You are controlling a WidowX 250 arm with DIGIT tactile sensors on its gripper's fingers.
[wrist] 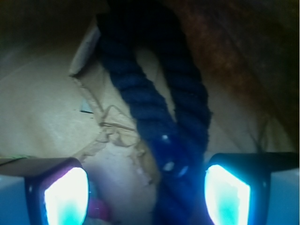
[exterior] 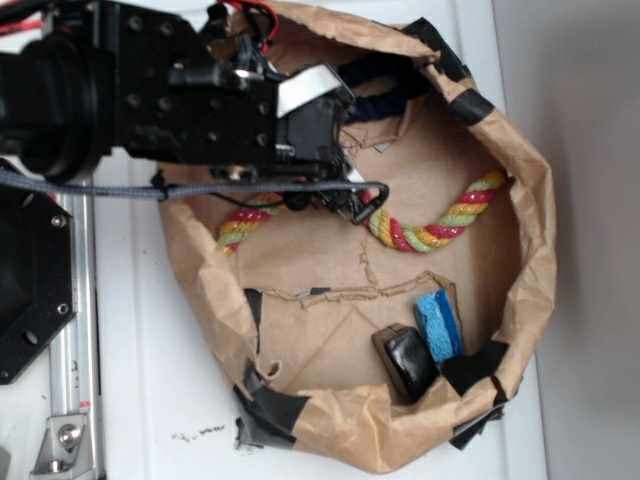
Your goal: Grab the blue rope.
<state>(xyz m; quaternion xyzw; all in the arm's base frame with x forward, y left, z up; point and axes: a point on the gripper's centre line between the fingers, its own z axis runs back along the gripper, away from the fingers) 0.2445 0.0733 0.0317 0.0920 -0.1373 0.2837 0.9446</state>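
We see the brown paper bin [exterior: 530, 250] with the blue rope [wrist: 154, 117] lying against its far wall near the top edge, the multicoloured rope [exterior: 440, 225] across its middle. Our gripper [wrist: 146, 192] hangs spread and empty, its 2 pads [wrist: 65, 197] straddling the rope's doubled strands. We judge this the approach step: next we lower and close.

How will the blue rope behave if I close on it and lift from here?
The blue rope will probably sag limp: it lies folded in a loop. Its thick twisted strands should grip well, not slip. The open pincer straddles the doubled part, so both strands may come up together.
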